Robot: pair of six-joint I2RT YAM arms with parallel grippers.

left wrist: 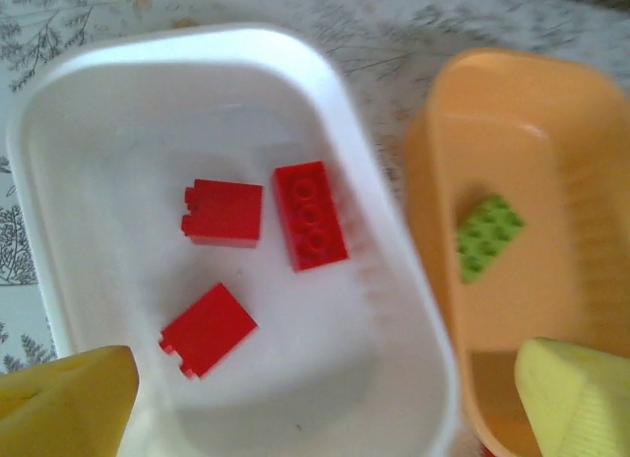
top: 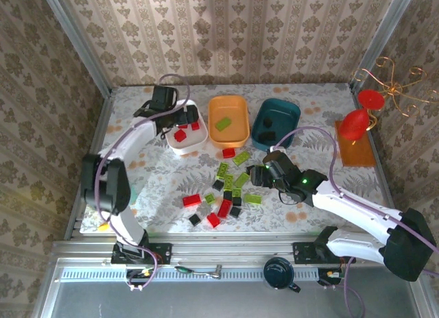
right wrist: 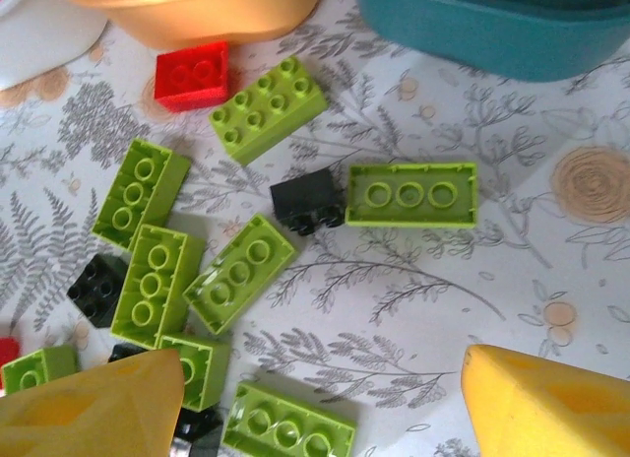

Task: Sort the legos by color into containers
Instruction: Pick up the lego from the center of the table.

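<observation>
Red legos point(left wrist: 310, 216) lie in white tub point(left wrist: 197, 73), beneath parted left fingers point(left wrist: 69, 403).

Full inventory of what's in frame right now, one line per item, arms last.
white tub: one, white, left end of the far row
red bricks: three, red, in the white tub
orange tub: one, orange, middle of the row
green brick: one, lime, in the orange tub
teal tub: one, dark teal, right end of the row
black bricks: two, black, in the teal tub
loose bricks: well over a dozen, lime, black and red, on the table
tray: one, orange, far right
goblet: one, red, on the tray
mug: one, dark, near edge
left gripper: open, above the white tub
right gripper: open, above the loose bricks
</observation>
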